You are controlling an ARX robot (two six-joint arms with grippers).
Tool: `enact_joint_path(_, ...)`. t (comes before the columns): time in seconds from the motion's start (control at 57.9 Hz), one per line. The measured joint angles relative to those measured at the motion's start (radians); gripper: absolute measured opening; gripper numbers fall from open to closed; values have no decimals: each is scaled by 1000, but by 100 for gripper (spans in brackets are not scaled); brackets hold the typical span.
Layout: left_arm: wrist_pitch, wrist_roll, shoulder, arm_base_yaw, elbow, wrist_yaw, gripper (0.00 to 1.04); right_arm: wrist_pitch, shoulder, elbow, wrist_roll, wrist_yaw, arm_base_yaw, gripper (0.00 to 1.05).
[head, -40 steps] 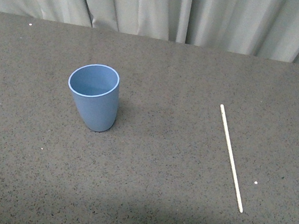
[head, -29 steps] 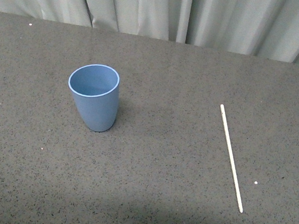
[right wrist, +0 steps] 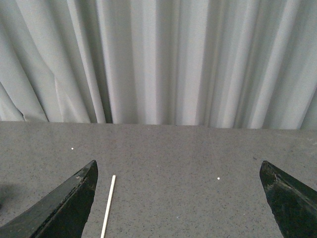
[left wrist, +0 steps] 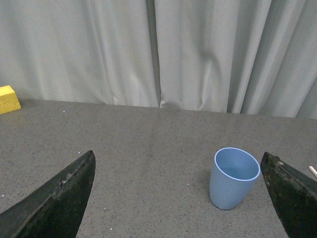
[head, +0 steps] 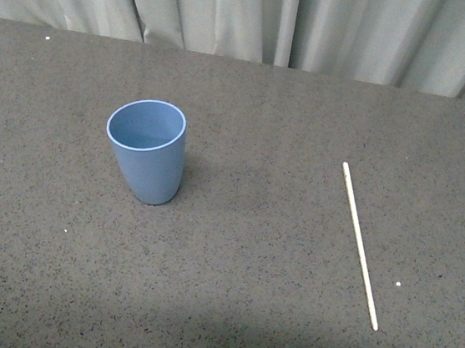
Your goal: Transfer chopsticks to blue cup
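Note:
The blue cup (head: 146, 150) stands upright and empty on the dark speckled table, left of centre in the front view. The chopstick (head: 360, 244), a thin cream stick, lies flat on the table to the right, well apart from the cup. Neither arm shows in the front view. My left gripper (left wrist: 178, 198) is open and empty; the cup (left wrist: 233, 177) sits ahead of it, close to one finger. My right gripper (right wrist: 178, 198) is open and empty; the chopstick (right wrist: 108, 206) lies ahead of it, just inside one finger.
A grey curtain (head: 276, 15) hangs behind the table's far edge. A yellow block (left wrist: 8, 99) sits at the far edge in the left wrist view. Small white specks (head: 398, 284) dot the table.

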Motion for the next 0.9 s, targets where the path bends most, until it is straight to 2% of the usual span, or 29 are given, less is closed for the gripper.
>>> enact_joint_path(0.225, 0, 0, 0, 0, 0, 0, 98, 0, 0, 0, 0, 0, 0, 95)
enact_joint_path(0.242, 0, 0, 0, 0, 0, -2, 98, 84, 121, 11, -133, 259, 78, 95)
enact_joint_path(0.259, 0, 0, 0, 0, 0, -1, 98, 103, 162, 17, -148, 262, 79, 95)
enact_joint_path(0.363, 0, 0, 0, 0, 0, 0, 98, 222, 418, 66, -150, 214, 89, 95)
enact_joint_path(0.449, 0, 0, 0, 0, 0, 0, 98, 341, 735, 151, -121, 151, 139, 95)
enact_joint_path(0.536, 0, 0, 0, 0, 0, 0, 98, 368, 1006, 249, -83, 102, 179, 95)
enact_joint_path(0.64, 0, 0, 0, 0, 0, 0, 98, 365, 1234, 353, -43, 76, 197, 95)
enact_joint_path(0.726, 0, 0, 0, 0, 0, 0, 98, 302, 1445, 479, 6, 39, 206, 95)
enact_joint_path(0.899, 0, 0, 0, 0, 0, 0, 98, 215, 1655, 616, 47, 20, 220, 95)
